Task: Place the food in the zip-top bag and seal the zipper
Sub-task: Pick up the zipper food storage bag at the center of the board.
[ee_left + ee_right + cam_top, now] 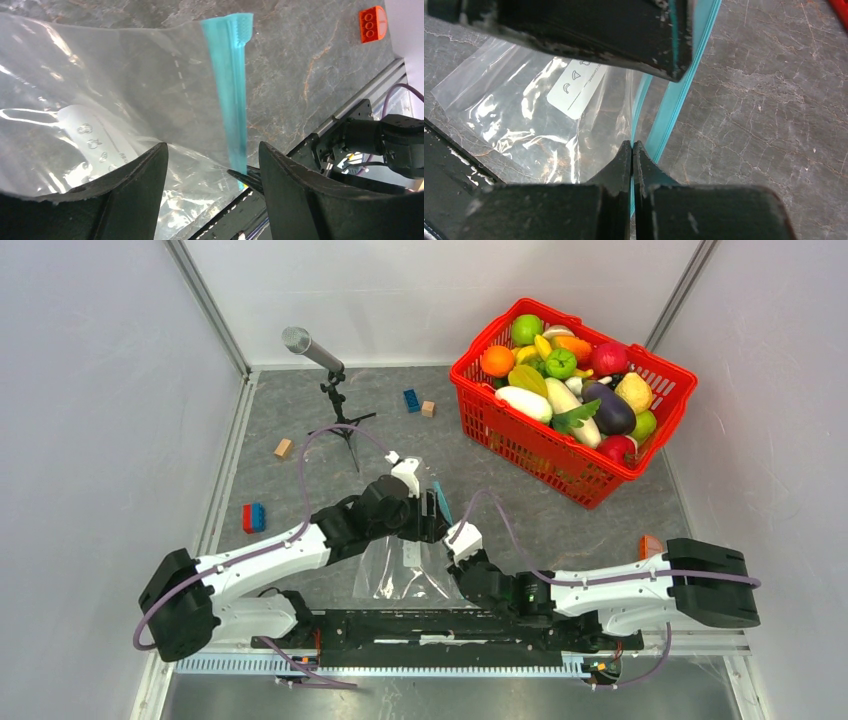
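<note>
Two black-and-white arms reach in from the aluminium rail at the near edge and meet over a clear, crinkled zip-top bag (395, 565) held up by its zipper edge over the grey, marble-veined table (590, 530), just in front of the bases. The right gripper (631, 146) has its matte black, scuffed fingers pressed together on the bag's edge at the near end of the zipper (680, 92), a thin ribbed strip of teal plastic. The left gripper (212, 150) stands with its jaws apart, its wedge-shaped fingers (137, 187) straddling the film and closed on nothing.

Only the wrist views show the bag's detail. The left wrist shows glare on the wrinkled film, a dashed line and a rounded white label (92, 140). It also catches the right arm's dark tips meeting the strip's lower end, and an orange studded block (372, 23) off by the rail. The right wrist shows one broad left finger hanging just above the bag.

The overhead view alone takes in the far side. Small blocks are scattered there, and a microphone (308, 348) with a mesh head stands on a tripod. The glossy toy food (497, 360) is heaped in a red lattice basket (545, 445) at the far right, well apart from the bag.
</note>
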{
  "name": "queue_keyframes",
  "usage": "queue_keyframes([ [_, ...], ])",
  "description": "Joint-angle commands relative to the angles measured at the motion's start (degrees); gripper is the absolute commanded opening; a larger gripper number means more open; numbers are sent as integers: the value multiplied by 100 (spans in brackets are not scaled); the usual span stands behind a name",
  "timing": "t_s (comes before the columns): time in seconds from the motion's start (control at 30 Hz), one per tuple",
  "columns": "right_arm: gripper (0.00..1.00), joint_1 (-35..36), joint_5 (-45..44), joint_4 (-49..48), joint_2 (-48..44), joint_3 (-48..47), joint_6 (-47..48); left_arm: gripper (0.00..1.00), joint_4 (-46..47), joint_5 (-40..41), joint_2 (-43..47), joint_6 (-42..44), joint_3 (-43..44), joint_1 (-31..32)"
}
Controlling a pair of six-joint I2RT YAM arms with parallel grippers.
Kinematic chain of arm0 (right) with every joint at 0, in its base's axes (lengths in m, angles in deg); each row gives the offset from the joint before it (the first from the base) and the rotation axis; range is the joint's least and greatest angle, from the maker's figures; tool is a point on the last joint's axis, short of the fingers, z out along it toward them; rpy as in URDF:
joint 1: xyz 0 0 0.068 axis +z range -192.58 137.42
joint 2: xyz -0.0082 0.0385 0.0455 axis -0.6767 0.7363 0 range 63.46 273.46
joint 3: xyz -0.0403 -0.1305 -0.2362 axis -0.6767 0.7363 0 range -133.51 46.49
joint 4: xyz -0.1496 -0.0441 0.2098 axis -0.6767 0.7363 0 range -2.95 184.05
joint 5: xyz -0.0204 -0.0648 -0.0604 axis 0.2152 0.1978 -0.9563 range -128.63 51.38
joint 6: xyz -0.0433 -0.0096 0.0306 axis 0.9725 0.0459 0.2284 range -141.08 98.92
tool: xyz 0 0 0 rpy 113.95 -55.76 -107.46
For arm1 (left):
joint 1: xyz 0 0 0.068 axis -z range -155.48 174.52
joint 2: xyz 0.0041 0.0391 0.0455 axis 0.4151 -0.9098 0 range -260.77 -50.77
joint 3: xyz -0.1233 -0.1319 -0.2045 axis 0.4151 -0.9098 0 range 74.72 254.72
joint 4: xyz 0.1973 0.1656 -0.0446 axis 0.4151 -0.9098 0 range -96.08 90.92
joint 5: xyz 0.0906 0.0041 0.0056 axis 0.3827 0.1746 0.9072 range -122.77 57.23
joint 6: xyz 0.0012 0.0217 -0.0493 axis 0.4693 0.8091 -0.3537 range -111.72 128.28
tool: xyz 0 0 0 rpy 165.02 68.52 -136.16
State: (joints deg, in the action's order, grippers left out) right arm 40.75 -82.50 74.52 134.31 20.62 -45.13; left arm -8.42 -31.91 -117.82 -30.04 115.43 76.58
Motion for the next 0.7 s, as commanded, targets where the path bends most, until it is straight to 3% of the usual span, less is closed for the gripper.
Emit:
queue_keyframes([
  [0.0,0,73,-344,-121,4,-222,133,73,-1,207,-128,273,367,202],
  [0.5,0,69,-329,-602,-341,162,268,47,-356,784,-415,361,488,356],
  [0.67,0,103,-247,-795,-392,230,551,44,-358,740,-589,388,571,380],
])
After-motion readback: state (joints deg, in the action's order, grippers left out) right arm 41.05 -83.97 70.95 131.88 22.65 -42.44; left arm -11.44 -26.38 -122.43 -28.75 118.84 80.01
